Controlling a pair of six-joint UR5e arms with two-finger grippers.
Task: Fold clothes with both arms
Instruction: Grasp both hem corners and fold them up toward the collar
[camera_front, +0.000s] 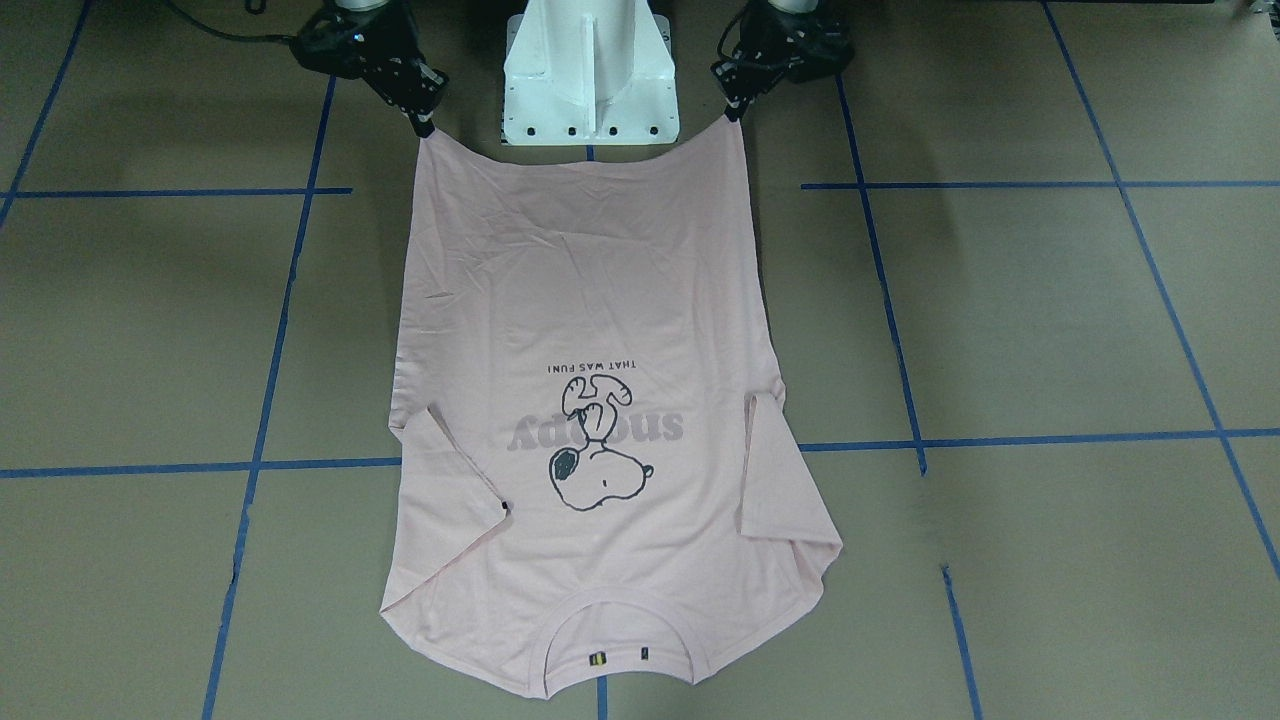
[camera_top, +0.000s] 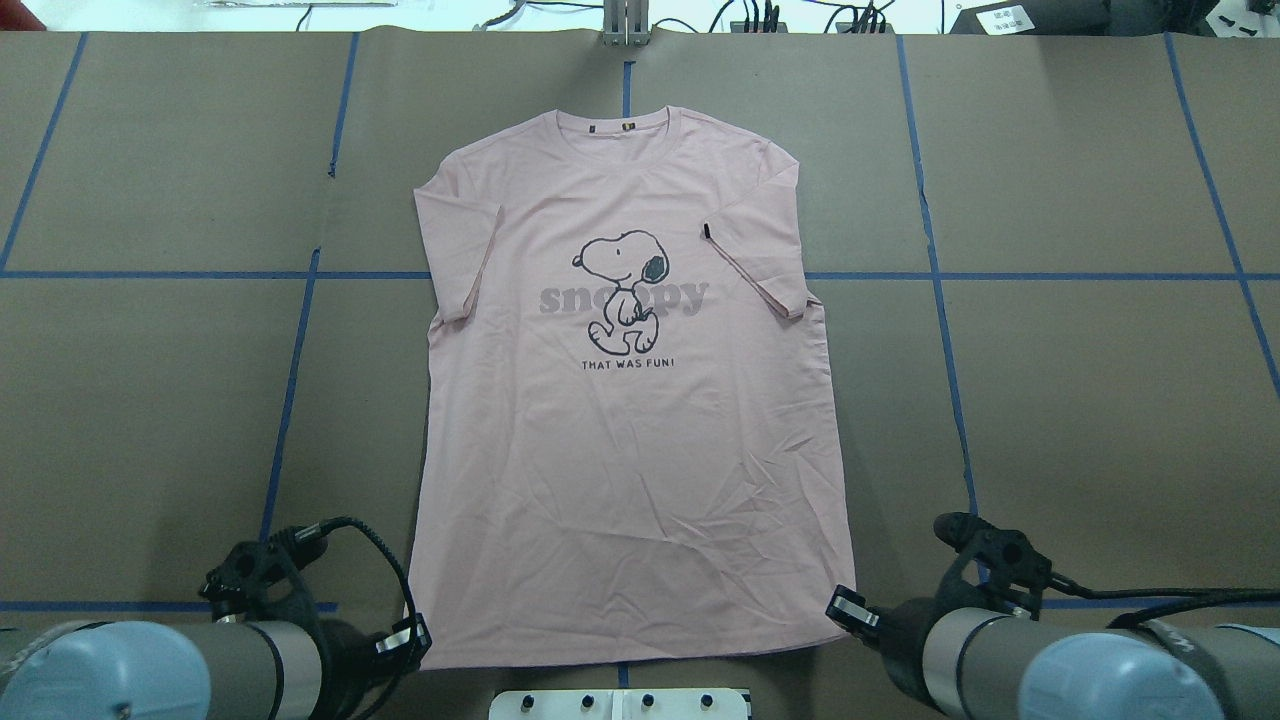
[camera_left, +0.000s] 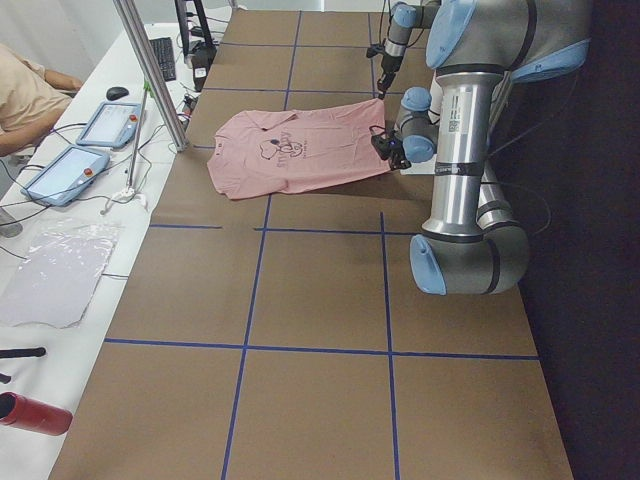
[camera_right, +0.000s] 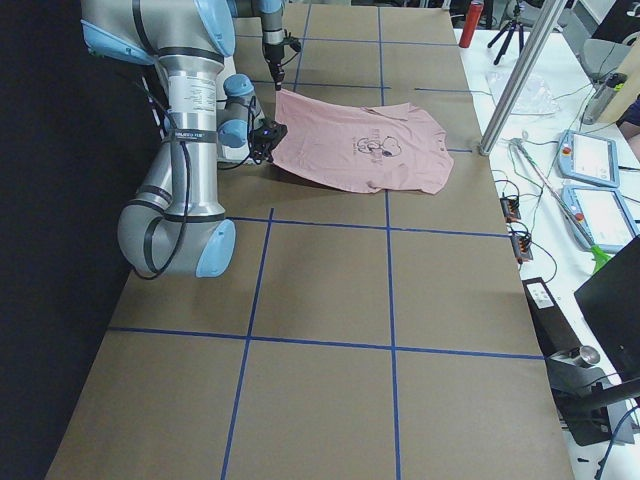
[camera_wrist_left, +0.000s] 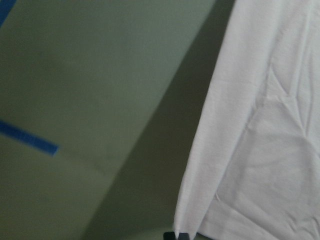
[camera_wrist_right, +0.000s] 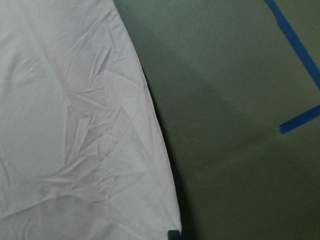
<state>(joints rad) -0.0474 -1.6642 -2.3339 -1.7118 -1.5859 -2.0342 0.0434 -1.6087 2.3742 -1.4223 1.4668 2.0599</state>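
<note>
The pale pink T-shirt (camera_top: 630, 450) lies front up on the brown table, cartoon dog (camera_top: 622, 285) showing, collar (camera_top: 625, 125) at the far edge, both sleeves lying inward. My left gripper (camera_top: 415, 640) is shut on the near left hem corner; it also shows in the front-facing view (camera_front: 735, 112). My right gripper (camera_top: 845, 610) is shut on the near right hem corner, also seen in the front-facing view (camera_front: 425, 128). The hem is raised slightly off the table and casts a shadow. Each wrist view shows a shirt corner (camera_wrist_left: 190, 220) (camera_wrist_right: 165, 215) at its fingertips.
The white pedestal base (camera_front: 590, 80) stands between the grippers at the near edge. Blue tape lines (camera_top: 300, 330) cross the table. A metal pole (camera_left: 150, 70), tablets (camera_left: 65, 170) and an operator are beyond the far edge.
</note>
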